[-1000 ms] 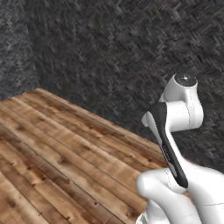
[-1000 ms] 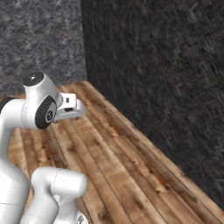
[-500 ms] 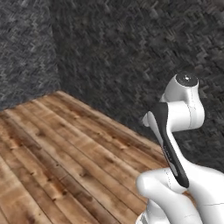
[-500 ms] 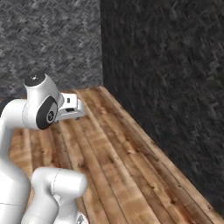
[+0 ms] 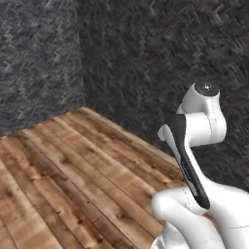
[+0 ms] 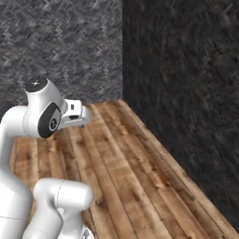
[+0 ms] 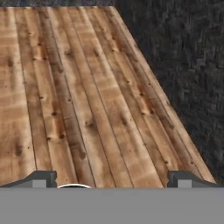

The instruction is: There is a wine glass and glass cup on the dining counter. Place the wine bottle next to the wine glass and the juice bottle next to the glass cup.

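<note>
Tool (image 7: 111, 178) hanging released, jaws wide apart, grasping nothing, pointing down at wooden plank floor (image 7: 78, 96) beside dark textured wall (image 7: 188, 65). I am seeing room corner (image 6: 122, 93) ahead. Can't tell where bottles, glasses or dining tabletop are. Judging task barely begun: both placements still left.

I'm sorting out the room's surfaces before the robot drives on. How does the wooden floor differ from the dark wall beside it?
The wooden floor is warm brown, laid in long planks with knots; the dark wall is charcoal with a fine woven-looking texture. The floor lies flat, the wall stands upright. They meet along a straight edge. The gripper hangs open above the floor, holding nothing.
</note>
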Tool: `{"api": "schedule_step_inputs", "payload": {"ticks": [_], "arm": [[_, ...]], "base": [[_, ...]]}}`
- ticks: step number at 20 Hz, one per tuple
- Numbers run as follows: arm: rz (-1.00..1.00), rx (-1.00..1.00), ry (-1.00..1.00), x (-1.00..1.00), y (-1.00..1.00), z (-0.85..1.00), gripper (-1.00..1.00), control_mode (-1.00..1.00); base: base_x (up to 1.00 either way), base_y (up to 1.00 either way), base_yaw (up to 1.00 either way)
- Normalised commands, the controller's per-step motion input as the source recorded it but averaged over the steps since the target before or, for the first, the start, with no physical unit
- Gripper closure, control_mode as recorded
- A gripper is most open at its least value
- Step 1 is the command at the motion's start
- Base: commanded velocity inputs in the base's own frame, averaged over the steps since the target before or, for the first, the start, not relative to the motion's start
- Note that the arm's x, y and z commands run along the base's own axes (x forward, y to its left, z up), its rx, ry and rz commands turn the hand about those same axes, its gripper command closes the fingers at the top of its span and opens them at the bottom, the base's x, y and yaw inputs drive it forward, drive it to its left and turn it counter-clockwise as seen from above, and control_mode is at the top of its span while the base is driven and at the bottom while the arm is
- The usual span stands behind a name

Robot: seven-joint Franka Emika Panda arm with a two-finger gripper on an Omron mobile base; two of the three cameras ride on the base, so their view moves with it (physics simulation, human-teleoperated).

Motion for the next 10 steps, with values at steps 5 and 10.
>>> {"api": "schedule_step_inputs", "payload": {"ticks": [5,10], "arm": [[0.00,0.00,0.00,0.00,0.00,0.00,-1.00,1.00],[0.00,0.00,0.00,0.00,0.00,0.00,-1.00,1.00]], "base": [[0.60,0.42,0.33],[0.27,0.24,0.68]]}}
